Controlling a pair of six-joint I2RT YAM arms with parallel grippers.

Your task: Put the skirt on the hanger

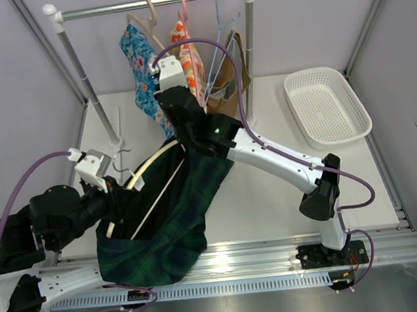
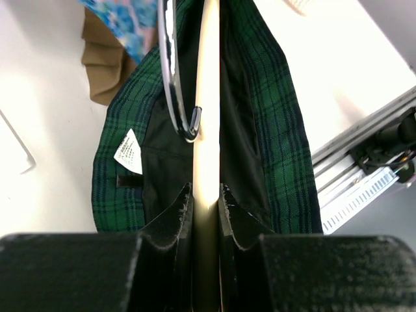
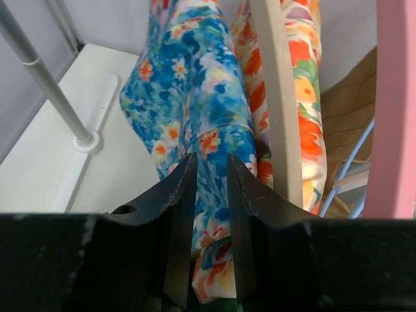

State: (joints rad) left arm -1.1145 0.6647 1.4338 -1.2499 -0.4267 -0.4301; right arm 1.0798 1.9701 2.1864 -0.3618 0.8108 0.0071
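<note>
The left gripper (image 2: 207, 195) is clamped on one arm of the cream hanger (image 2: 208, 97), which lies inside the waist of the plaid skirt (image 2: 270, 110). The skirt drapes in front of the rack (image 1: 153, 2), on the side of the arms' bases, with one end raised toward the rack. The right gripper (image 3: 209, 170) sits at that raised end, jaws a narrow slit apart; whether they pinch cloth I cannot tell. Just beyond it a blue floral garment (image 3: 195, 84) and a tan hanger (image 3: 276, 97) hang from the rack
</note>
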